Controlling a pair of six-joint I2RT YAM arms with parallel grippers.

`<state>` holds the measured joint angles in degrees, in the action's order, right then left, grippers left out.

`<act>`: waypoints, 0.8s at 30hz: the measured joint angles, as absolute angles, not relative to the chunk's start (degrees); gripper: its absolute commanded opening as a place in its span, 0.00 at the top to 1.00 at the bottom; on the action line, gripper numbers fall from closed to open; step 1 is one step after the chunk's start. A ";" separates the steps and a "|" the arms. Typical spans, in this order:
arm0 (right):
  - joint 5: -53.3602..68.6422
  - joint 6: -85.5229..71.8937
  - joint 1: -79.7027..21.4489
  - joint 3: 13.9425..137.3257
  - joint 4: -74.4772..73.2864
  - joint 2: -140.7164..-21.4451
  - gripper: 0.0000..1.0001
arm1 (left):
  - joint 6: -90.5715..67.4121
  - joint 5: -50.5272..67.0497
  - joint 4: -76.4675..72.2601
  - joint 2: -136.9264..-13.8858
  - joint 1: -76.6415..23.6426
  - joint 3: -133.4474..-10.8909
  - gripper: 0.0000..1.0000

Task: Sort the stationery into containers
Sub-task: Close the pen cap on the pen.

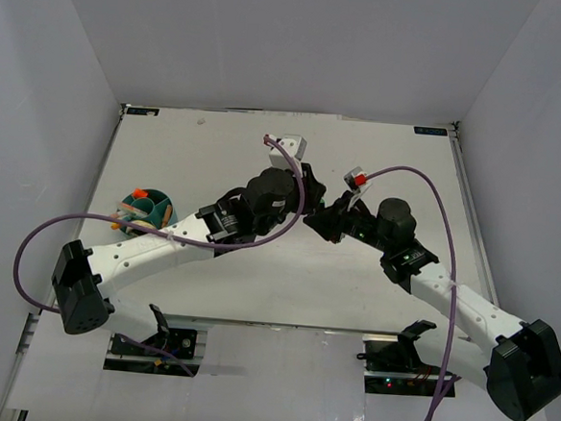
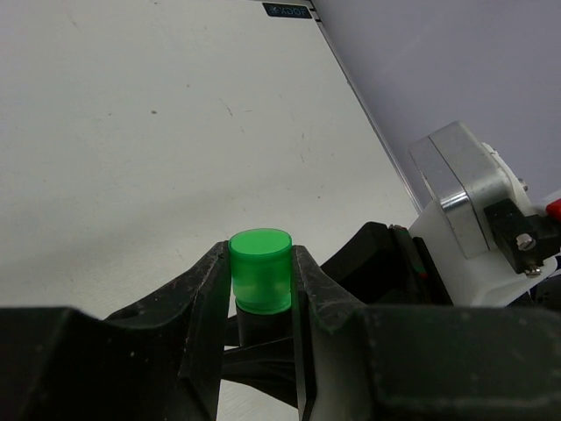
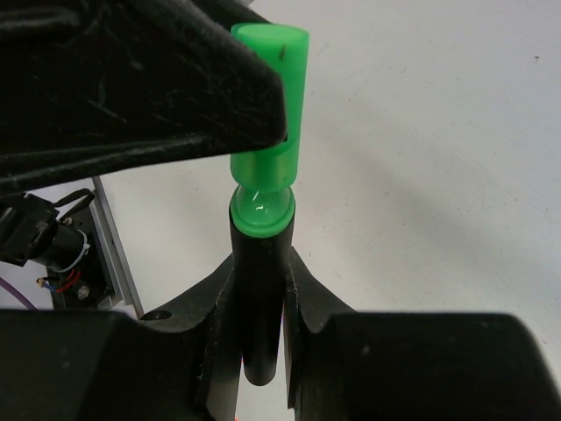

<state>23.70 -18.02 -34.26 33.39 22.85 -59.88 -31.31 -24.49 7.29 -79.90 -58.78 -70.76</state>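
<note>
Right claw (image 3: 259, 274) pinches black marker (image 3: 259, 326) barrel. Left claw (image 2: 260, 260) pinches its green cap (image 2: 260, 282). Teal tub (image 1: 163, 205) sits at bench (image 1: 217, 158) left.

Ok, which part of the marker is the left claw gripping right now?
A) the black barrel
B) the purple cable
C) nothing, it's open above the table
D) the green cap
D: the left wrist view shows the left claw shut on the green cap, while the right claw holds the black barrel below it.
</note>
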 measured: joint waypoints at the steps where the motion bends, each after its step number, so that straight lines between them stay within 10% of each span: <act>1: 23.68 -18.00 -34.28 33.39 22.87 -59.83 0.92 | -31.33 -24.10 7.29 -79.70 -58.81 -70.63 0.78; 13: 23.83 -17.89 -34.41 33.39 22.83 -59.37 0.92 | -32.40 -21.89 6.22 -78.61 -59.13 -68.71 0.69; 24: 23.94 -17.56 -34.52 33.39 23.90 -58.30 0.92 | -31.46 -21.80 7.11 -76.62 -60.14 -66.87 0.18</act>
<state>23.94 -17.56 -34.52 33.39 23.90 -58.30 -31.46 -21.80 7.11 -76.62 -60.14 -66.87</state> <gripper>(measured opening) 0.242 0.752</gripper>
